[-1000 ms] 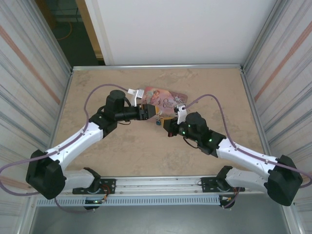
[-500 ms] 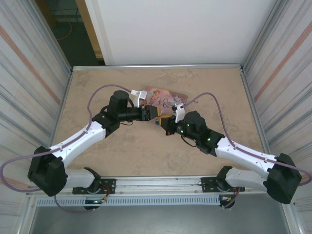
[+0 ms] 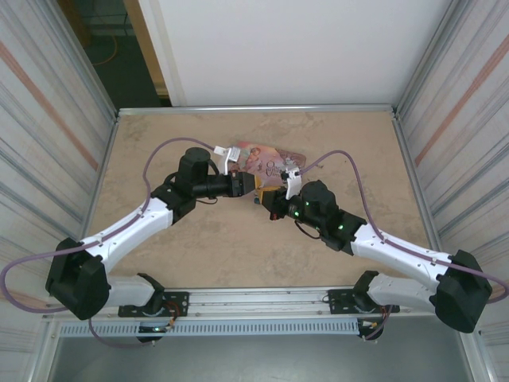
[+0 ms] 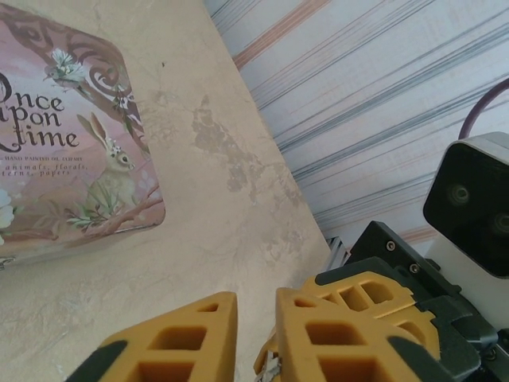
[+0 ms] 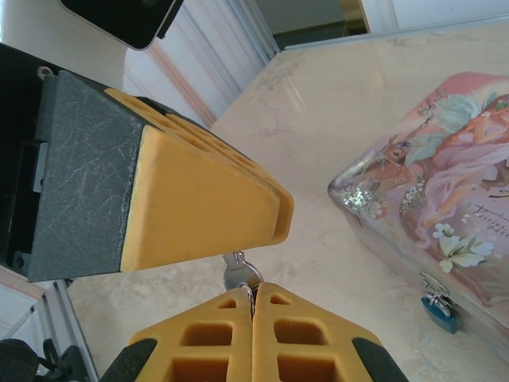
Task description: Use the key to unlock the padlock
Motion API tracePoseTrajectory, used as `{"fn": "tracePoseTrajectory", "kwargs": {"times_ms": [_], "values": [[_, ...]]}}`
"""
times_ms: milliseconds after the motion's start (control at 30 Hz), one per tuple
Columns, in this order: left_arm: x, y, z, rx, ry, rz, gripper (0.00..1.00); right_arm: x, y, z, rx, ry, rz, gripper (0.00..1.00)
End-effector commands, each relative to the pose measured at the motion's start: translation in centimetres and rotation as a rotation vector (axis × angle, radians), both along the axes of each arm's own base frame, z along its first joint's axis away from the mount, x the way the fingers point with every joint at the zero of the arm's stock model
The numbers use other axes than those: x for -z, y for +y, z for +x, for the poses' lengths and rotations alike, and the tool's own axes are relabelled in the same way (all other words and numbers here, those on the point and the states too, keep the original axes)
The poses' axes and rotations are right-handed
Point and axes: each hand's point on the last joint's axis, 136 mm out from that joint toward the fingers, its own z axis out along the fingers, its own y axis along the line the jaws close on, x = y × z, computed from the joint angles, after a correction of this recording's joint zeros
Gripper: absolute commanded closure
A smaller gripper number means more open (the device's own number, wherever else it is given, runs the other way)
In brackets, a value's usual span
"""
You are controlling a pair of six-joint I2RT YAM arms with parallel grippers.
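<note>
— Gripping what, the right gripper (image 5: 253,302)?
— The key (image 5: 241,272), pinched between closed fingertips, near the pink tin (image 5: 445,183).
— And the left gripper (image 4: 256,310)?
— Nearly closed; whether it grips anything, I cannot tell. The padlock (image 5: 440,309) hangs on the tin's side wall.

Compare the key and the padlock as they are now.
The key is bare silvery metal; the padlock has a blue body under a pale shackle. The key is pinched in the right gripper's shut jaws; the padlock hangs on the clasp of the pink tin. The key's blade is hidden between the jaws; the padlock's body is in plain sight. Both are tiny beside the tin.
</note>
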Motion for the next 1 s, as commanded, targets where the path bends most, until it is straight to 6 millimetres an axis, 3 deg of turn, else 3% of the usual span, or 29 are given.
{"fn": "tracePoseTrajectory", "kwargs": {"times_ms": [0, 267, 467, 733, 967], "values": [[-1.5, -0.5, 0.3, 0.005, -0.047, -0.024, 0.85, -1.3, 0.3, 0.3, 0.008, -0.042, 0.002, 1.0], [-2.1, -0.2, 0.1, 0.003, -0.072, -0.016, 1.0, -0.9, -0.1, 0.4, 0.009, -0.02, -0.012, 1.0], [-3.2, 0.5, -0.1, -0.004, -0.127, 0.009, 1.0, -1.5, -1.6, 0.2, -0.04, 0.016, 0.057, 0.79], [-4.7, 1.6, -0.1, -0.003, -0.16, -0.007, 1.0, -4.7, -5.0, -0.8, -0.163, 0.005, 0.306, 0.55], [-5.4, 1.4, -0.5, 0.023, -0.176, -0.025, 1.0, -5.4, -3.9, -1.6, -0.231, -0.002, 0.31, 0.45]]}}
